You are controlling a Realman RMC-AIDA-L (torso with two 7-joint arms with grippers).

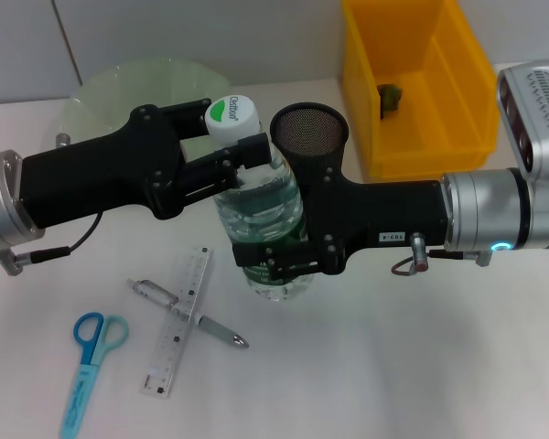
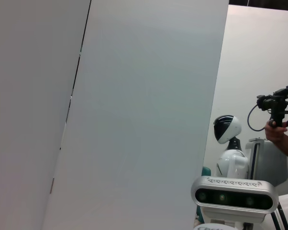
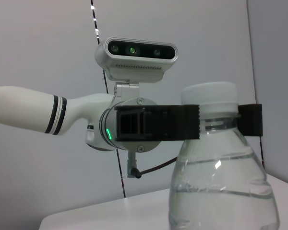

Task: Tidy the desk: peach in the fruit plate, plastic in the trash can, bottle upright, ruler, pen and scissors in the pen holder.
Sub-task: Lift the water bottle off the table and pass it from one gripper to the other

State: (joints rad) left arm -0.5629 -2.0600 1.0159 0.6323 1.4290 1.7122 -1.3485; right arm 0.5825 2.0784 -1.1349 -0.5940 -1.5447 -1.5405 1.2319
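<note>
A clear water bottle (image 1: 259, 203) with a white cap (image 1: 231, 115) is held upright in the air above the middle of the desk. My left gripper (image 1: 221, 144) reaches in from the left and is shut on its neck just under the cap. The right wrist view shows this grip, with black fingers (image 3: 182, 125) pressed to both sides of the bottle (image 3: 223, 187) neck. My right gripper (image 1: 276, 261) comes from the right, shut on the bottle's lower body. The ruler (image 1: 177, 322), pen (image 1: 209, 326) and blue scissors (image 1: 90, 364) lie at the front left. The peach is out of view.
A black mesh pen holder (image 1: 309, 133) stands right behind the bottle. The yellow trash can (image 1: 421, 119) sits at the back right with a small greenish item (image 1: 391, 97) inside. A pale green fruit plate (image 1: 119, 87) is at the back left.
</note>
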